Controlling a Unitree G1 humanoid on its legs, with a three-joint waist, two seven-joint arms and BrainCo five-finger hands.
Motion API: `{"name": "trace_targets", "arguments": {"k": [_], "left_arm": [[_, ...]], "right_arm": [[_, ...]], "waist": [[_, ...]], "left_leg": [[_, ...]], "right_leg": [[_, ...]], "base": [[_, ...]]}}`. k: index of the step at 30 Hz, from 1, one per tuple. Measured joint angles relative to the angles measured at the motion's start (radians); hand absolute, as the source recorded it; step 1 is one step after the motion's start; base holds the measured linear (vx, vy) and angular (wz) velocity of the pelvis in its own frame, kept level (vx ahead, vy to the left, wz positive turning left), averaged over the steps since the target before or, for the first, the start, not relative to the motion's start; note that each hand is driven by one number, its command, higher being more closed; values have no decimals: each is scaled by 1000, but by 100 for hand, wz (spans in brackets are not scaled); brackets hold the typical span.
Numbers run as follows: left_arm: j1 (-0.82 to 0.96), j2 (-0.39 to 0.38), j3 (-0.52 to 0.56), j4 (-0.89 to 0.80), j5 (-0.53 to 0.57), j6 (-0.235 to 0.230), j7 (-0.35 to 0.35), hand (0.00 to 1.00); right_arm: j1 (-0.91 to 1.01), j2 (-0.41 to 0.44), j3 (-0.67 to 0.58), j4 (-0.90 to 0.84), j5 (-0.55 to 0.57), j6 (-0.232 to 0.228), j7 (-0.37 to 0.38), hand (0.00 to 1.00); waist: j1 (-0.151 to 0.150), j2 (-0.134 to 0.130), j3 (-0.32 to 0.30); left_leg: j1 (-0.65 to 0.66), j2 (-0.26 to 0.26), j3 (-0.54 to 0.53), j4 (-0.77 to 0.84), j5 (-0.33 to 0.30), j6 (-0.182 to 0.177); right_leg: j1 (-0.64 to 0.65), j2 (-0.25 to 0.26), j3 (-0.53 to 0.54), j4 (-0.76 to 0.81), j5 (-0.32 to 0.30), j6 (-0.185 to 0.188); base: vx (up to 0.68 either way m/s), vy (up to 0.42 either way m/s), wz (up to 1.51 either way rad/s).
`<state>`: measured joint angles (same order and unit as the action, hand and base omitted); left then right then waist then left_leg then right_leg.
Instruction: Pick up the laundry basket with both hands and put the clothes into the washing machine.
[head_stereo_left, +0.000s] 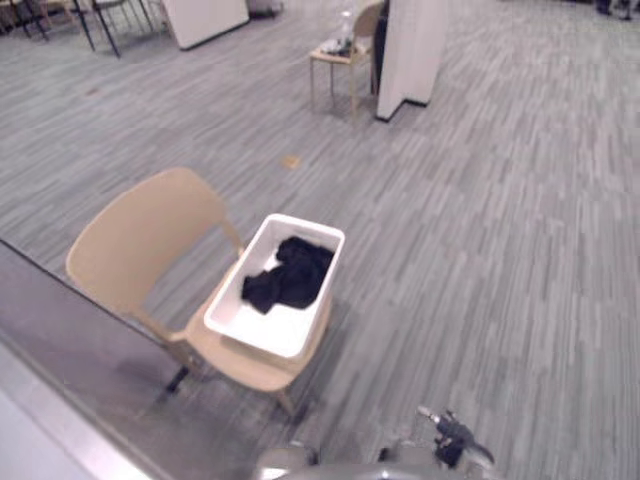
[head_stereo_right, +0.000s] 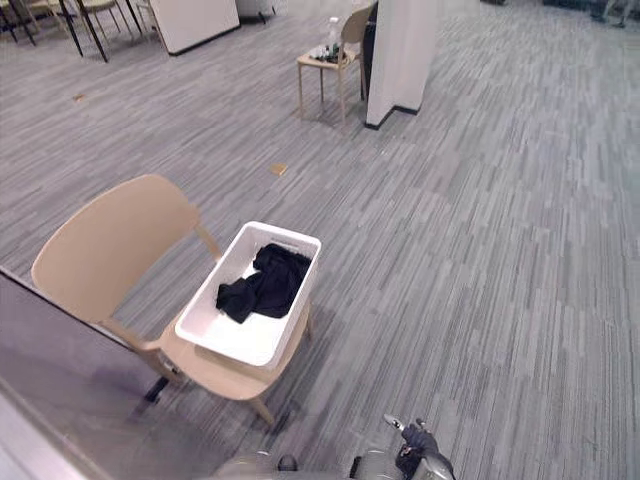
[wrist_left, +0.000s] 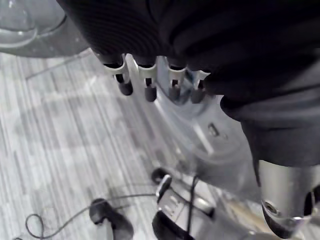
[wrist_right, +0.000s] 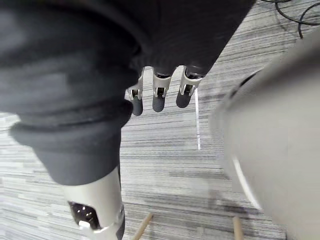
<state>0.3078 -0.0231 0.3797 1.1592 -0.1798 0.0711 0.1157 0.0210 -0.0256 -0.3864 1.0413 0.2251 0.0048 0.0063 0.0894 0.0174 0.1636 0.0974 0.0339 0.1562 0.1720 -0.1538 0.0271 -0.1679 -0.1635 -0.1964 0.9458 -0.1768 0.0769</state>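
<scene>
The white laundry basket (head_stereo_left: 262, 322) sits on the seat of a beige chair (head_stereo_left: 140, 235) with dark clothes (head_stereo_left: 290, 275) inside. The left robot hand (wrist_left: 149, 85) and right robot hand (wrist_right: 159, 95) hang with fingers straight, holding nothing, well apart from it. Best to bring the 2 hands to opposite long sides, under the rim, and lift level.

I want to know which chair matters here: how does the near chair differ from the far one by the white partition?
The near chair holds a white basket of dark clothes; the far chair holds a bottle. The near chair stands against a grey panel, the far chair beside the partition. Both are pale tan.
</scene>
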Motion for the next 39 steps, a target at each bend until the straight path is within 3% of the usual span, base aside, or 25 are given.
{"name": "trace_targets", "arguments": {"k": [1,2,3,5,6,7,8,9,10,11,14,15,17,19,20,22,23,24,25,26,29,34,36,38,39], "left_arm": [[0,15,-28,0,-1,0,0,0],[0,24,-35,-10,-7,0,-2,0],[-1,24,-34,-18,-11,-1,-2,0],[-7,47,-24,-76,-23,-27,-5,0],[-8,56,-17,-88,-23,-40,-4,0],[-16,63,8,-129,-22,-69,-2,0],[-27,63,36,-165,-22,-91,-2,0],[-51,28,67,-167,-22,-99,-2,0],[-70,-31,87,-173,-19,-113,-11,0],[-93,-51,99,-166,-18,-117,-20,0],[-106,-53,126,-155,-20,-118,-23,0],[-113,-47,140,-145,-22,-116,-23,0],[-112,-33,134,-133,-22,-112,-22,0],[-116,-19,121,-128,-22,-108,-23,0],[-123,-15,118,-128,-22,-107,-24,0],[-150,11,79,-128,-17,-102,-27,0],[-162,21,60,-128,-6,-101,-28,0],[-165,28,46,-127,-4,-101,-28,0],[-177,39,23,-125,0,-99,-29,0],[-174,46,16,-126,3,-99,-28,0],[-156,78,21,-83,25,-78,-27,0],[-152,71,25,-80,22,-79,-27,0],[-161,65,18,-79,20,-82,-28,0],[-166,67,1,-79,16,-82,-28,0],[-175,78,-26,-80,14,-83,-28,0]], "right_arm": [[0,-9,-2,-4,0,0,-2,0],[5,-13,-11,-11,0,-7,-7,0],[13,-12,-22,-28,1,-13,-11,0],[46,-8,-45,-51,1,-15,-10,0],[50,-2,-48,-48,1,-15,-10,0],[86,16,-48,-38,2,-7,-12,0],[117,35,-58,-33,11,3,-12,0],[121,20,-91,-32,18,5,-10,0],[129,-22,-93,-32,17,3,-20,0],[121,-38,-117,-27,13,2,-23,0],[110,-30,-166,27,9,4,-23,0],[108,-26,-166,55,9,5,-24,0],[94,-27,-165,82,11,4,-23,0],[70,-31,-169,84,19,3,-24,0],[64,-34,-173,84,19,3,-25,0],[44,-39,-185,84,21,3,-28,0],[37,-39,-193,83,24,3,-29,0],[32,-40,-195,83,33,2,-29,0],[9,-42,-195,83,53,2,-31,0],[-12,-40,-192,79,62,1,-32,0],[-74,21,-149,49,82,-4,-29,0],[-63,38,-66,33,76,-1,-26,0],[-62,21,-62,33,64,-1,-24,0],[-36,0,-61,34,49,0,-25,0],[-12,-8,-61,33,42,0,-25,0]], "waist": [[-3,-4,-3],[-9,12,1],[-12,12,1],[-21,0,-9],[-24,-13,-17],[-26,-44,-39],[-28,-74,-62],[-23,-42,-77],[-29,17,-112],[-42,52,-113],[-56,54,-112],[-53,49,-103],[-49,41,-91],[-50,39,-89],[-51,36,-87],[-52,17,-60],[-53,3,-55],[-53,0,-56],[-48,-17,-45],[-43,-13,-39],[-17,-41,-19],[-18,-46,-16],[-21,-36,-17],[-22,-32,-16],[-24,-33,-16]], "left_leg": [[15,13,-5,1,-5,-9],[25,40,-22,2,-26,-40],[31,53,-24,2,-29,-46],[44,97,-46,8,-66,-107],[45,101,-62,13,-81,-124],[45,105,-102,19,-98,-154],[45,103,-129,19,-107,-185],[54,154,-161,17,-114,-202],[52,198,-204,24,-108,-201],[29,229,-222,57,-82,-185],[-39,266,-282,164,-3,-117],[-88,285,-284,237,47,-111],[-132,321,-239,306,112,-111],[-186,372,-71,336,127,-95],[-209,372,-21,345,113,-84],[-229,307,126,334,57,-123],[-225,241,188,259,48,-116],[-217,215,224,205,50,-115],[-194,159,275,97,88,-87],[-194,143,297,78,102,-68],[-193,123,299,51,105,-63],[-130,86,287,-16,106,-62],[-114,69,277,-56,113,-51],[-85,48,248,-89,115,-44],[-64,24,214,-101,110,-36]], "right_leg": [[-38,-70,-39,28,-66,-26],[-72,-120,-50,-17,-99,-32],[-82,-137,-37,-76,-99,-25],[-74,-142,137,-391,-25,43],[-73,-143,196,-438,8,51],[-65,-147,254,-477,70,65],[-46,-155,246,-502,34,147],[-40,-124,187,-470,-7,136],[-28,-83,137,-474,-33,126],[-1,-45,93,-473,-50,96],[90,-14,-1,-537,-60,61],[154,14,-51,-588,-43,43],[240,38,-122,-674,-16,15],[287,52,-218,-752,5,2],[300,46,-247,-762,7,3],[344,0,-344,-776,10,6],[359,-33,-400,-774,10,8],[361,-47,-425,-772,14,13],[354,-77,-460,-774,22,26],[355,-86,-469,-779,33,32],[368,-83,-460,-836,96,36],[408,-98,-466,-835,145,40],[385,-126,-471,-751,145,40],[348,-186,-480,-588,146,40],[312,-249,-462,-442,159,48]], "base": [[135,-196,-1],[132,-213,3],[171,-350,17],[122,-407,25],[125,-529,44],[204,-626,63],[243,-732,66],[207,-524,59],[198,-421,53],[187,-416,62],[187,-377,84],[272,-365,93],[230,-284,83],[182,-121,96],[167,-24,131],[141,80,166],[107,148,166],[146,201,190],[103,129,126],[124,193,107],[93,131,15],[61,33,7],[58,38,20],[76,68,44],[107,87,90]]}}
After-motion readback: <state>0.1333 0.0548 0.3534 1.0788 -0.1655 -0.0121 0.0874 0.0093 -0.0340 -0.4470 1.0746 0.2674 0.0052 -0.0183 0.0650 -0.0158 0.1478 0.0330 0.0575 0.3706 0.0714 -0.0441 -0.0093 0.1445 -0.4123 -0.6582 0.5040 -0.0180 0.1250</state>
